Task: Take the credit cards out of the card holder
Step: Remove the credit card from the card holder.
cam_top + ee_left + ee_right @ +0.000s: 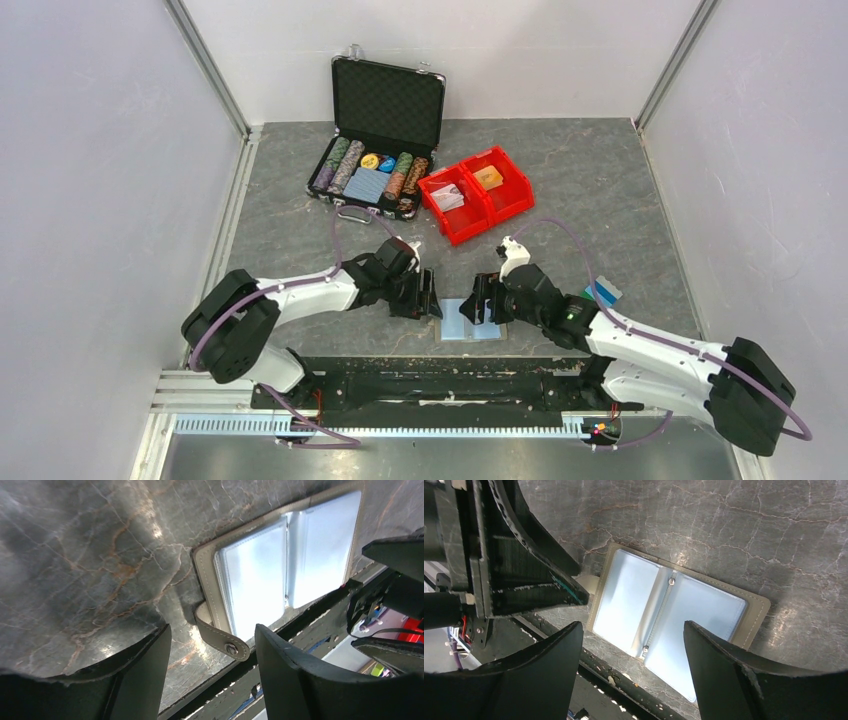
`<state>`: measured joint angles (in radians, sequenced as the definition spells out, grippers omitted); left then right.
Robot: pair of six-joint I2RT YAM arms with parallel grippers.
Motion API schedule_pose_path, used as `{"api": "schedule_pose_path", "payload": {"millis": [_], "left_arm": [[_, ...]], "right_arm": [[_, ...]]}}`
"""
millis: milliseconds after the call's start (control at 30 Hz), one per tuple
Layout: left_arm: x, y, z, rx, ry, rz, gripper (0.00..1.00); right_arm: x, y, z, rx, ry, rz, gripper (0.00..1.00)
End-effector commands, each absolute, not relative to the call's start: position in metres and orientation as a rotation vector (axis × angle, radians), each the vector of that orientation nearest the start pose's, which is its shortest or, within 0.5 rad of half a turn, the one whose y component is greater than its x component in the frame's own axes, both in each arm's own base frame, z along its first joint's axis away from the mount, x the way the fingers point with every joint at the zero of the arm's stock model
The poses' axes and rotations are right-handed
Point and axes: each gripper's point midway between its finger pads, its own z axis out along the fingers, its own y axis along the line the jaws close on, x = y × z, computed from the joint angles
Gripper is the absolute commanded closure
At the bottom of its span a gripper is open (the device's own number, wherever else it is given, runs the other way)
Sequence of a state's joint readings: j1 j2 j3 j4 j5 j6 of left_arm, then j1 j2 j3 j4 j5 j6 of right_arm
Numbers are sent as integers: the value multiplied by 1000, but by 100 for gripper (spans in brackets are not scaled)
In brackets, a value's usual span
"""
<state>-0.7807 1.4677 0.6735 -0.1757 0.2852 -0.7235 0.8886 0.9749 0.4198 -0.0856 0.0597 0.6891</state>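
Note:
The card holder [472, 320] lies spread open and flat near the table's front edge, its light blue sleeves facing up [280, 565] [669, 605]. Its grey strap with a snap [222, 640] sticks out on the left side. My left gripper [428, 296] [212, 630] hovers open just left of the holder, the strap between its fingers but untouched. My right gripper [482, 300] [633, 625] hangs open over the holder's middle, holding nothing. Blue and teal credit cards [603, 293] lie on the table to the right, beside the right arm. No card shows in the sleeves.
An open black poker-chip case [375, 150] stands at the back, with two red bins [475, 192] right of it. The dark rail of the table's front edge [624, 680] runs just below the holder. Grey walls close in on both sides.

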Motion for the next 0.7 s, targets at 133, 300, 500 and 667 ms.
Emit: {"api": "schedule_pose_path", "payload": {"millis": [133, 300, 500, 667], "left_arm": [[160, -285, 33, 262, 2717, -961, 50], [164, -290, 51, 247, 2647, -1024, 82], [163, -296, 70, 245, 2572, -1116, 98], [160, -302, 80, 231, 2529, -1198, 98]], "right_arm": [[186, 254, 103, -161, 2238, 819, 24], [184, 255, 97, -184, 2250, 799, 21], [181, 266, 94, -218, 2249, 823, 20], [177, 275, 87, -260, 2269, 821, 21]]}}
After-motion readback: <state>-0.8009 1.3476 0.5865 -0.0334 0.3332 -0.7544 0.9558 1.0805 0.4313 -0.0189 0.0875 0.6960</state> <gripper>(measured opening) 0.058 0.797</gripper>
